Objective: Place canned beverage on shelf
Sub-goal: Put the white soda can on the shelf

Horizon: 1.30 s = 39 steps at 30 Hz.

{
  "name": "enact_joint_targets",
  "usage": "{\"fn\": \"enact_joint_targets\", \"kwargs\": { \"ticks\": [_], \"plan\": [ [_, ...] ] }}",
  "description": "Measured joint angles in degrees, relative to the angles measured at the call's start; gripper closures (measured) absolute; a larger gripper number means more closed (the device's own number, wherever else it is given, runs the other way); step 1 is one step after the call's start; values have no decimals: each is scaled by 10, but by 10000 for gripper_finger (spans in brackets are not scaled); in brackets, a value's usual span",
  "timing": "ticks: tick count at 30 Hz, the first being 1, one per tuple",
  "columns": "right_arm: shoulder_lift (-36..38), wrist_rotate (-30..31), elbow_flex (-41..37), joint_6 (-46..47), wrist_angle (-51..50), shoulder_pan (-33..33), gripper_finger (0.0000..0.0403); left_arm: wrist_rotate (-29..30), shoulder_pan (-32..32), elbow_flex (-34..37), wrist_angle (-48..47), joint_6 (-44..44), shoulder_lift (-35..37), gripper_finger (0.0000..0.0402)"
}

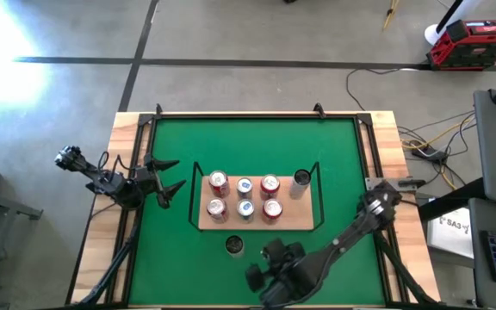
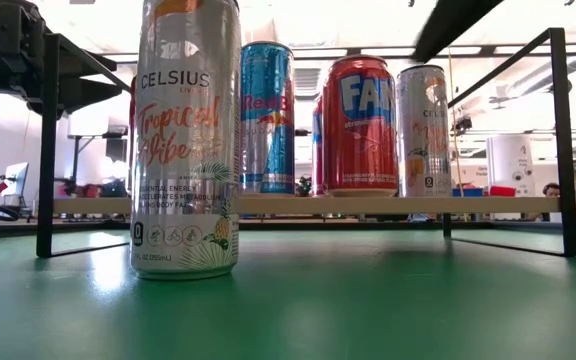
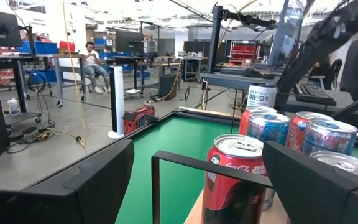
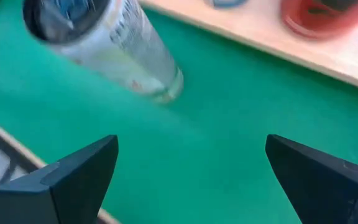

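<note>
One tall silver Celsius can [image 1: 234, 246] upright on green worktop mat [image 1: 170, 250], just beside light-wood wire-framed shelf [image 1: 293, 221]; right end effector [image 4: 191, 163] open, near, not touching

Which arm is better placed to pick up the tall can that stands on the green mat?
Probably the right: its open gripper hovers beside the Celsius can, while the left gripper waits at the shelf's far end.

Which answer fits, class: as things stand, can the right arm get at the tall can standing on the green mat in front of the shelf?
Probably yes. The right gripper is open beside the tall can, with only bare green mat between them. The shelf lies beyond.
</note>
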State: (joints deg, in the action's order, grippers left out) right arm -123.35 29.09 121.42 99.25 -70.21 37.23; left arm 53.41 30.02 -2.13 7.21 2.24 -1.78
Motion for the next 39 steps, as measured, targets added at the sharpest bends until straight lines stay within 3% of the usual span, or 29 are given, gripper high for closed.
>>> {"fn": "enact_joint_targets", "kwargs": {
  "ticks": [3, 8, 11, 15, 25, 39],
  "plan": [
    [-35, 69, 16, 13, 7, -1, 3, 0, 0, 0, 0, 0, 0, 61],
    [-93, 241, 54, 51, 8, 7, 3, 0, 0, 0, 0, 0, 0, 61],
    [-124, 293, 90, 34, 24, 13, 3, 0, 0, 0, 0, 0, 0, 61],
    [-159, 299, 136, -13, 39, 13, 3, 0, 0, 0, 0, 0, 0, 61],
    [-165, 295, 132, -164, 203, 7, 3, 0, 0, 0, 0, 0, 0, 61],
    [-178, 294, 132, -133, 176, -13, 3, 0, 0, 0, 0, 0, 0, 61]
  ]
}}
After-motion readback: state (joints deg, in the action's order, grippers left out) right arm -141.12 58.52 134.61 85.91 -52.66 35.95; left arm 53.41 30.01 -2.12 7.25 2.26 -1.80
